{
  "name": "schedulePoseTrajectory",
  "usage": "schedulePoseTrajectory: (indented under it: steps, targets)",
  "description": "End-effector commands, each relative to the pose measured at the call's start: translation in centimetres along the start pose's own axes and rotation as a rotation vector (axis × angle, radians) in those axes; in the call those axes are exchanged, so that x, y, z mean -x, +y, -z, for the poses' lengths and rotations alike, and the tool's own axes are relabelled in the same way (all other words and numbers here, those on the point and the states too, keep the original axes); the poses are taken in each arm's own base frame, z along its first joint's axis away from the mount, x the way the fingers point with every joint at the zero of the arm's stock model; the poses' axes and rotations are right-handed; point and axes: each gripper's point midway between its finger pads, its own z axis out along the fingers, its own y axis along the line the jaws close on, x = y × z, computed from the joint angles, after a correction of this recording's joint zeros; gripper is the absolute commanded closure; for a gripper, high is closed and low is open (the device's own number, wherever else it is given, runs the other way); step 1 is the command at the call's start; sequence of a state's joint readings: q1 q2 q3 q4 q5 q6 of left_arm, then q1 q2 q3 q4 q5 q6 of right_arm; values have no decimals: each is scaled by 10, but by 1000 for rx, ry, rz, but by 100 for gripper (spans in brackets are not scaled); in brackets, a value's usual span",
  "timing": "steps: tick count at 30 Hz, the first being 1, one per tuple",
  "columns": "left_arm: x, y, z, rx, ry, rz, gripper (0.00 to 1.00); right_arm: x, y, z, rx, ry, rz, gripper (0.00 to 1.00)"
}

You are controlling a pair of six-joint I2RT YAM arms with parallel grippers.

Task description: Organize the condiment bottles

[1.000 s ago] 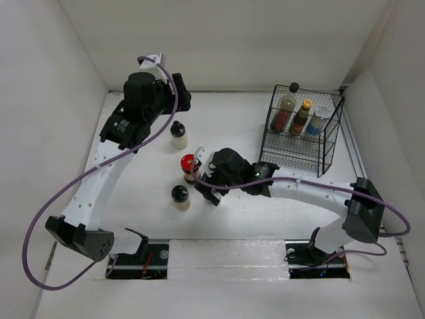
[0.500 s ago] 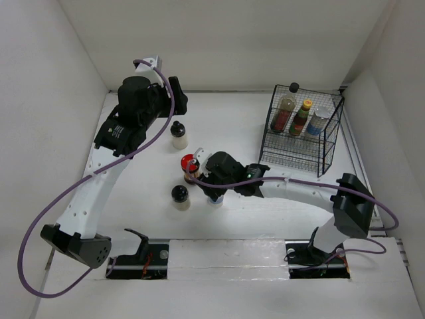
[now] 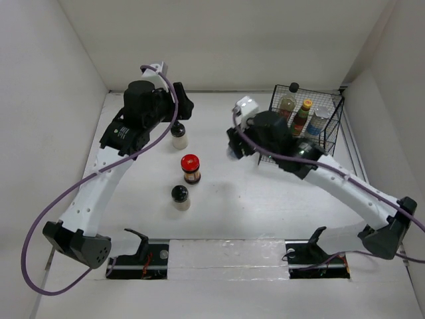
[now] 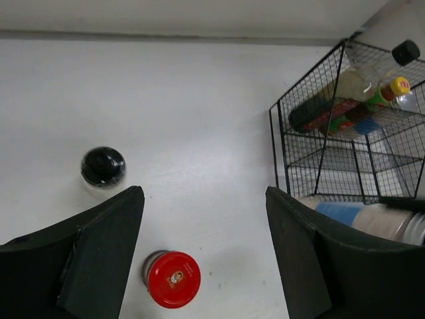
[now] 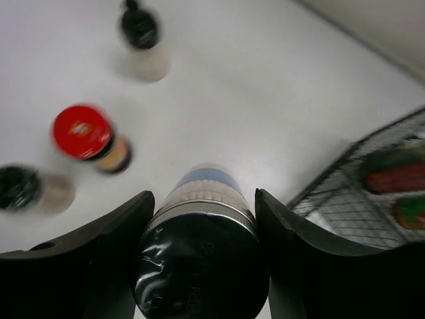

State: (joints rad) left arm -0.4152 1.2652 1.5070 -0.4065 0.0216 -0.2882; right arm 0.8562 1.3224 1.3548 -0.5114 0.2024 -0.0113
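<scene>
Black wire basket (image 3: 292, 158), right rear of the table (image 3: 226, 212), holds three bottles, standing as far as we can tell: the tall dark black-capped bottle (image 3: 286, 106), the green-red labelled bottle (image 3: 301, 117) and a silver-capped shaker (image 3: 317, 123).

The second shaker (image 5: 202, 219) is clamped between the fingers of the right hand (image 3: 234, 148). It is in the air just beside the basket's left wall, not inside.

Three bottles stand out on the table: the red-lidded jar (image 3: 190, 167), the near black-capped jar (image 3: 180, 195) in front of it and the far black-capped jar (image 3: 178, 135) behind it. The left hand (image 4: 204, 199) hangs above them, fingers spread wide with nothing between (idle, by the look).

Our tally is three of seven in, one carried and three untouched, so a little under half done.

Hard to read:
- From above, the right wrist covers most of the carried shaker.
- The right wrist picture is smeared, so no label is legible, and its basket is cut off at the edge.
- The left wrist view catches only one black-capped jar.
- We cannot tell how much room the basket has for four more.
</scene>
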Motion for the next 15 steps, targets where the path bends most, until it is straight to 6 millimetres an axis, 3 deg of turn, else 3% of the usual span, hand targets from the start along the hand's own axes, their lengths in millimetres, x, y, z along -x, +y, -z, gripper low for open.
schedulePoseTrajectory:
  steps: [1, 3, 4, 5, 7, 11, 15]
  targets:
    - [-16, -17, -5, -103, 37, 72, 31, 45, -80, 25, -206, -116, -31, 56]
    - [-20, -19, -8, -116, 41, 98, 31, 58, -107, 28, -243, -137, -38, 56]
    - [-18, -22, -4, -128, 37, 107, 31, 60, -135, 30, -308, -138, -65, 56]
    - [-17, -26, -4, -141, 30, 104, 31, 66, -149, 28, -336, -140, -61, 56]
    - [-25, -36, -4, -159, 49, 104, 31, 65, -180, 26, -388, -128, -76, 56]
    - [-28, -40, -8, -172, 66, 113, 31, 63, -224, 19, -445, -125, -104, 56]
    - [-30, -39, -11, -168, 75, 113, 32, 57, -249, 11, -440, -122, -137, 56]
